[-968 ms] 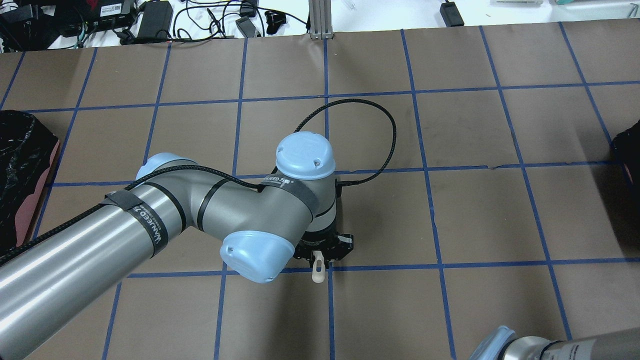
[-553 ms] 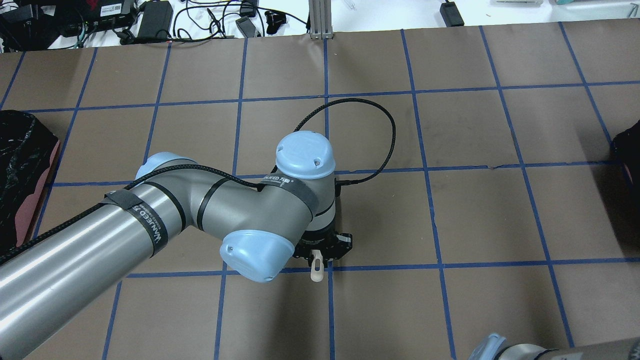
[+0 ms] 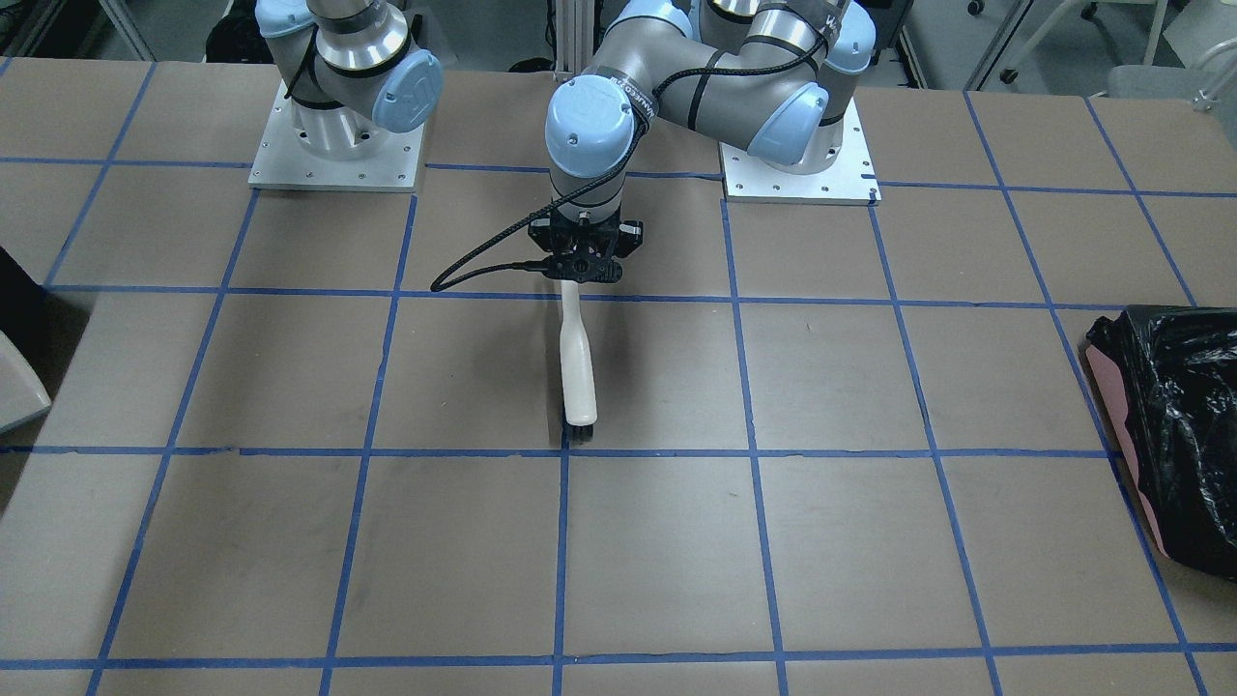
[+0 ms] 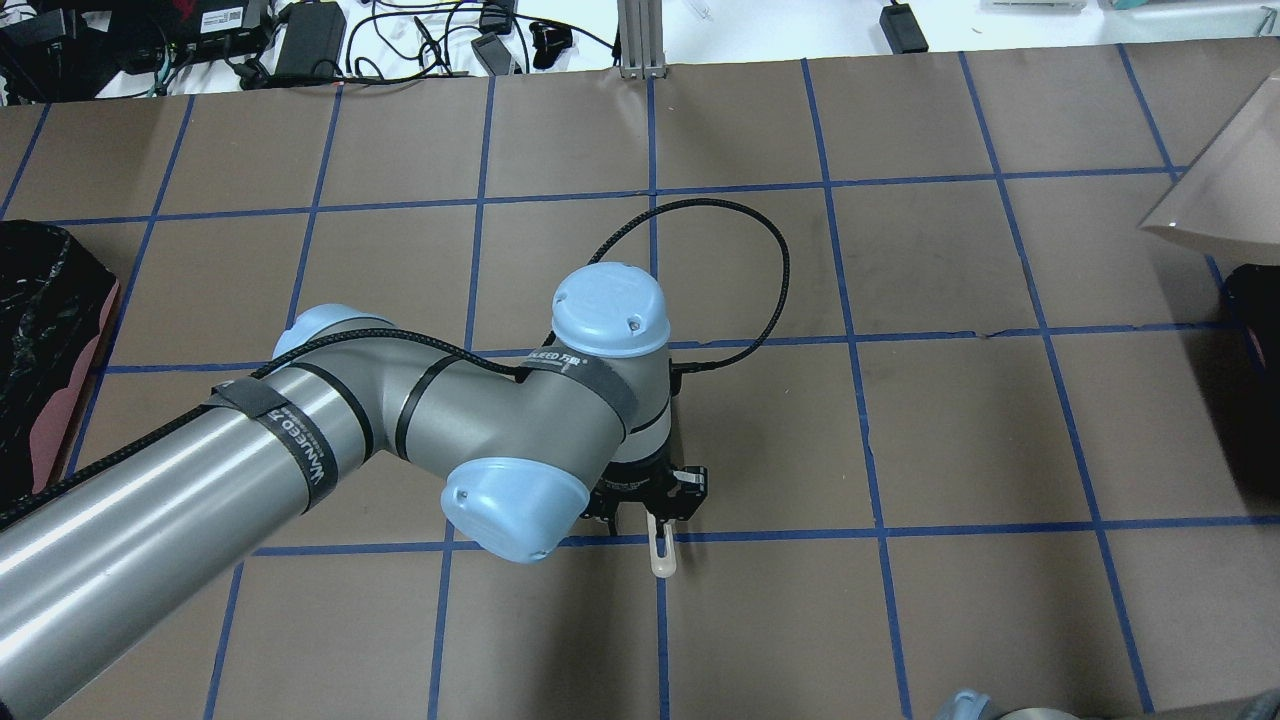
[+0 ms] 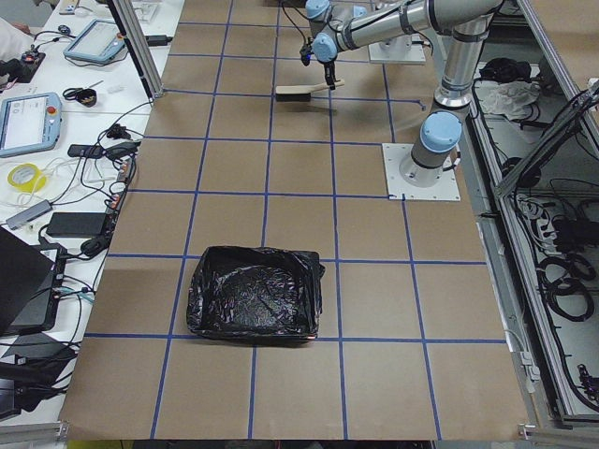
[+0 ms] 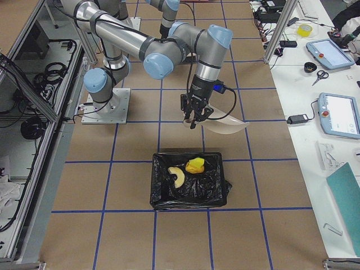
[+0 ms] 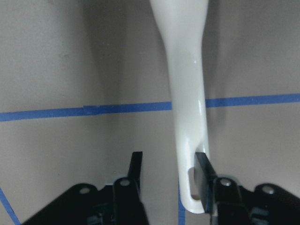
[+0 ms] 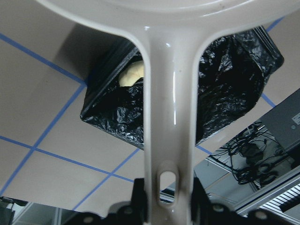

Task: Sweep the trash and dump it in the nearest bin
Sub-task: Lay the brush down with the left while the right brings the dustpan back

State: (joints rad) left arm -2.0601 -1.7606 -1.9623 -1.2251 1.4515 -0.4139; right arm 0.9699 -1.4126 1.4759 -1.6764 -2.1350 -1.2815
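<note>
Seems close to the end, judging by the inside of the bin: there, on the black lining, the pale peel slice and, right next to it, the yellow wedge. Cannot find the brown lump in any view; maybe hidden deeper in the bin under the folds, maybe elsewhere, so not possible to call the dumping complete. Cannot see any other piece of the trash outside the bin either. Sweeping therefore probably done. Left to do, as a guess: checking for the lump and putting the tools away. Now to the right hand: pressed together on the handle of the beige dustpan, with one finger tight on each side. Holds the pan in the air near the bin, above it and a little to one side, as far as can be judged. Then to the left hand: spread apart, well away from the bin, low over the middle of the counter. Has between its fingers only the end of the white brush handle, leaning against one finger and clearly apart from the other, so not pinched at all. Leaves the brush resting on the counter, far from the bin, with the dark bristles at the end away from the robot base. Looks either released or not yet gripped; cannot decide which from these views.
</note>
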